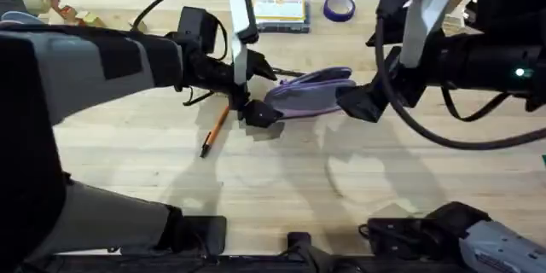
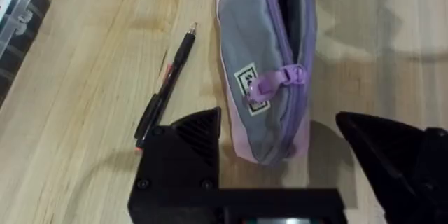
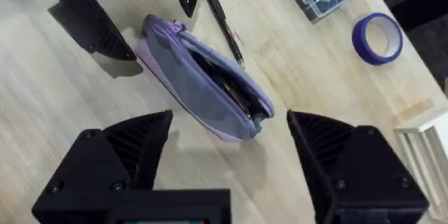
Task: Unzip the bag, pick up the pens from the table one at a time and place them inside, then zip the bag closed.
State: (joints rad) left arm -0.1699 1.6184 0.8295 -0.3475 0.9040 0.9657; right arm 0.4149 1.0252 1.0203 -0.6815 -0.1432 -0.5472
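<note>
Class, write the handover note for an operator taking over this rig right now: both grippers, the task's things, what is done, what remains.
Left gripper: open, straddling the zipper-pull end of the bag.
Right gripper: open, empty, at the bag's other end.
The bag lies on the table, its zipper partly open.
Black pen beside the bag; orange pen also on the table.
Done: unzipping begun.
Left: finish unzipping, load both pens, zip shut.

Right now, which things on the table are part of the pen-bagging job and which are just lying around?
Job: bag, partly unzipped; orange pen; black pen; both pens on the table.
Lying about: clear box with yellow label; purple tape roll.
</note>
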